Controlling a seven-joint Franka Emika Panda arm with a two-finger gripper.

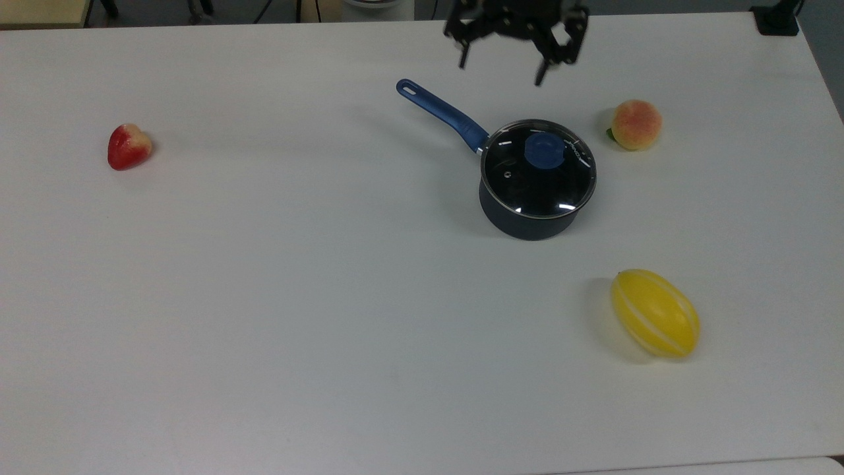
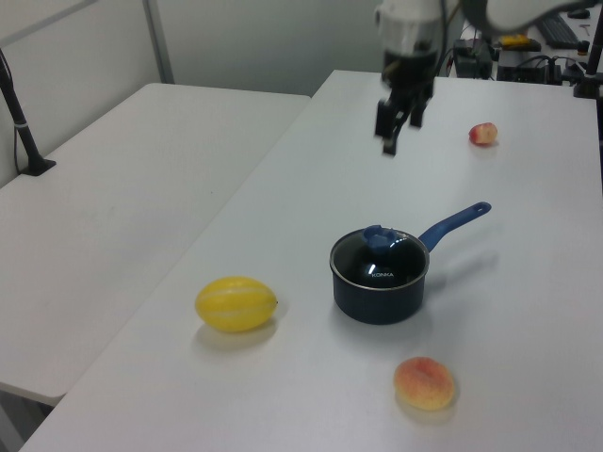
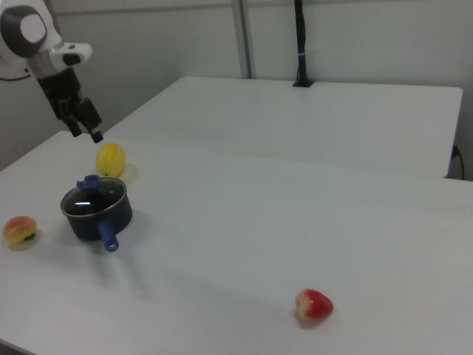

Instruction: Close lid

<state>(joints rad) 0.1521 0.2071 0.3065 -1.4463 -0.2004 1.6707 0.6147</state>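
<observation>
My claw (image 1: 504, 63) hung high above the table (image 1: 264, 297), up over the far side in the top view, and it was spread wide with nothing in it. In the left view my claw (image 2: 390, 130) was well above the pot and well apart from it.

The lid (image 1: 538, 169) sat flat on top of the dark pot (image 1: 527, 221). Its thin metal rim went all the way round the pot's edge. The blue knob (image 1: 544, 150) stuck up from the middle of the glass. In the left view the lid (image 2: 380, 260) looked level, not tipped. I think the job was done, because the pot was shut.

The lid is glass, so I think it would be hard, smooth, a bit heavy, and it could crack if dropped. The glass looked shiny and slippery. The knob would be the best place to hold it, with 1 finger on each side.

The pot's long blue handle (image 1: 440, 113) pointed to the far left in the top view. There were 3 toy fruits near or far from it: a peach (image 1: 635, 125) just to the right of the pot, a yellow melon (image 1: 655, 313) nearer, and a strawberry (image 1: 128, 146) far off on the left.
</observation>
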